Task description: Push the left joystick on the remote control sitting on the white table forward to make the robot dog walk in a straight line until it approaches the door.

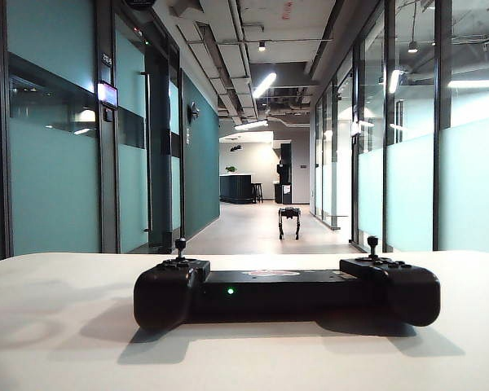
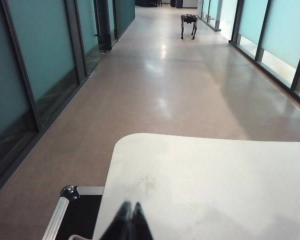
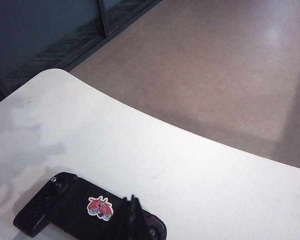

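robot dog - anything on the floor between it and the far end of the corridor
Nothing visible blocks it. The robot dog stands on bare floor; the stretch behind it looks clear up to the dark counter and stools at the far end. The door itself can't be made out.

Office corridor: glass-walled rooms [image 1: 57,138], exposed ceiling ducts [image 1: 228,49].

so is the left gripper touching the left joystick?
Apart: exterior view shows the left joystick standing clear; left wrist view shows the left gripper over the white table.
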Tool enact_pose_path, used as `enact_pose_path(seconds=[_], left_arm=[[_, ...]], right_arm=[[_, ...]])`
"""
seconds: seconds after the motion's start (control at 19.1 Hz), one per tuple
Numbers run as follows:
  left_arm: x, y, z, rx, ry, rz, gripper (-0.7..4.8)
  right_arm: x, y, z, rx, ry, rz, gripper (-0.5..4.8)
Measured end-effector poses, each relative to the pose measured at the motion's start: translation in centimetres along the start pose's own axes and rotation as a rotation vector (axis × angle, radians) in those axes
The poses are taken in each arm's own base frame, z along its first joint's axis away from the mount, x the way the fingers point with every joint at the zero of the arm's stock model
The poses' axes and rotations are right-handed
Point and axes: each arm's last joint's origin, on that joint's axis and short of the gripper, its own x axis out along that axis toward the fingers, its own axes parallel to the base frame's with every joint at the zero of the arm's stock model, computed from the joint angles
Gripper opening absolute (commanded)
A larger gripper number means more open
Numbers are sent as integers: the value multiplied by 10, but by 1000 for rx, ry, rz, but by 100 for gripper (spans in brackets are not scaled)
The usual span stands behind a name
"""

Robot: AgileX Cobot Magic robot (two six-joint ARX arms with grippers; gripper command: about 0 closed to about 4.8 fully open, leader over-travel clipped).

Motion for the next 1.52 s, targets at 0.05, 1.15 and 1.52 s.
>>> enact_pose_path(seconds=[0.05,1.15,1.52], left_arm=[[0,0,0,0,0,0,-4],[0,0,-1,0,6,-1,-4],[0,0,-1,0,6,-1,-4]], right_arm=[[0,0,0,0,0,0,0],[16,-15,-24,-47,-72,-210,0],[16,-32,-66,-40,-167,-155,0]])
